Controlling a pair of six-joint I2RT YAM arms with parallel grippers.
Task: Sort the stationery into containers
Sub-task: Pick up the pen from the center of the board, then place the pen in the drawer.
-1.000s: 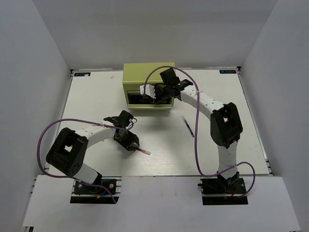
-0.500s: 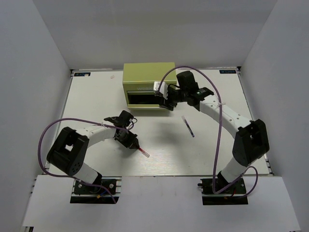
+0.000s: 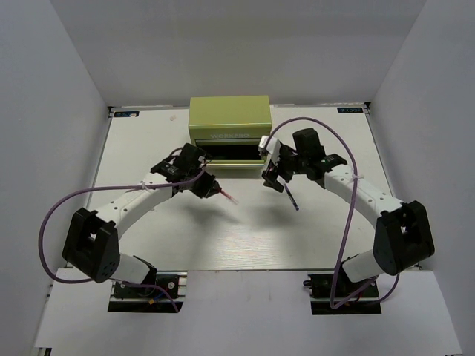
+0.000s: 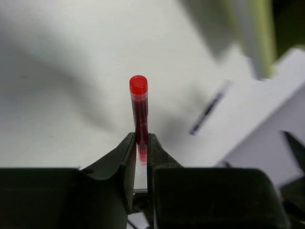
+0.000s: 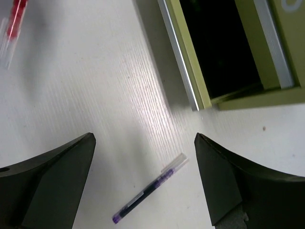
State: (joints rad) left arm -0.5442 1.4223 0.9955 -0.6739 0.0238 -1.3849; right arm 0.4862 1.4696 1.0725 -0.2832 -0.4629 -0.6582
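A thin red pen [image 3: 225, 196] [image 4: 138, 102] hangs above the table, and my left gripper [image 3: 208, 187] [image 4: 138, 140] is shut on its middle. It is in front of the yellow-green cabinet [image 3: 228, 119], whose bottom drawer [image 3: 230, 153] [image 5: 214, 47] stands pulled out with a dark inside. A thin dark purple pen [image 3: 291, 195] [image 5: 150, 190] lies flat on the white table right of the drawer. My right gripper [image 3: 273, 178] [image 5: 144, 138] hovers over it, open wide with nothing between its fingers. The red pen [image 5: 14, 24] also shows at the right wrist view's top left.
White walls close in the table [image 3: 334, 148] on three sides. The drawer's pale handle strip [image 5: 177, 52] juts toward the arms. Purple cables loop over both arms. The arm bases sit at the near edge.
My left gripper closed on the red pen, lifted it off the near table and carried it toward the cabinet. My right gripper drew back from the drawer, came over the dark pen and opened wide.
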